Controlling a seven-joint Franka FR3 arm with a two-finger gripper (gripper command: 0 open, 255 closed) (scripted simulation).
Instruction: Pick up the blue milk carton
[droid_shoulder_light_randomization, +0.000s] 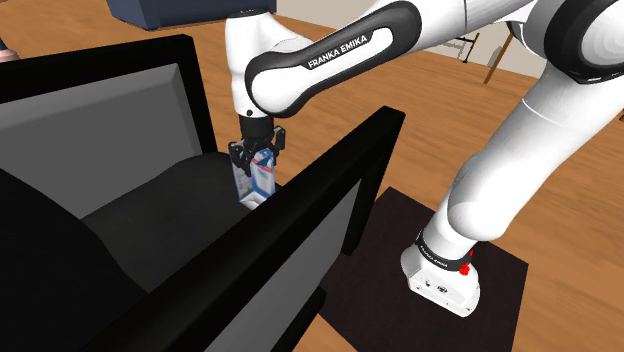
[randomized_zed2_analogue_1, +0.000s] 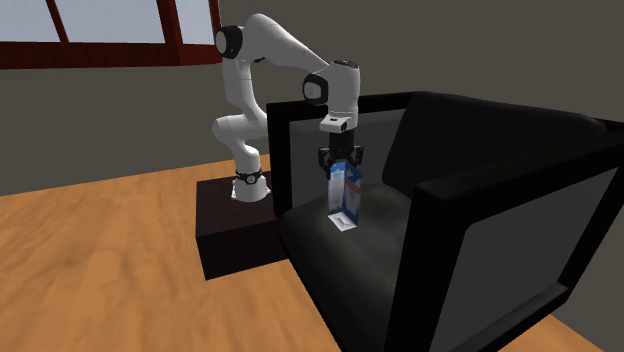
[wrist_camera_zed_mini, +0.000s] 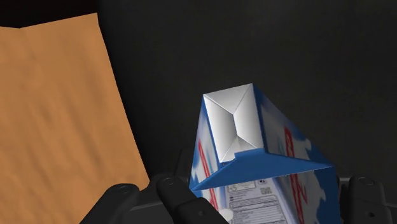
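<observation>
A black armchair (randomized_zed2_analogue_1: 500, 190) stands on a wooden floor (randomized_zed2_analogue_1: 100, 260), beside the arm's dark stand (randomized_zed2_analogue_1: 230, 225). The arm (droid_shoulder_light_randomization: 330, 55) bends down over the seat. Its gripper (droid_shoulder_light_randomization: 256, 152) is clamped on the top of the blue-and-white milk carton (randomized_zed2_analogue_1: 346, 195), which hangs tilted low over the cushion.

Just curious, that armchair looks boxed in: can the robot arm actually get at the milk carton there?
Yes, apparently: the gripper hangs over the armchair seat, between the armrests, shut on the top of the milk carton.

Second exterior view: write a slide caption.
White arm grips a blue-and-white milk carton over a black armchair.
</observation>
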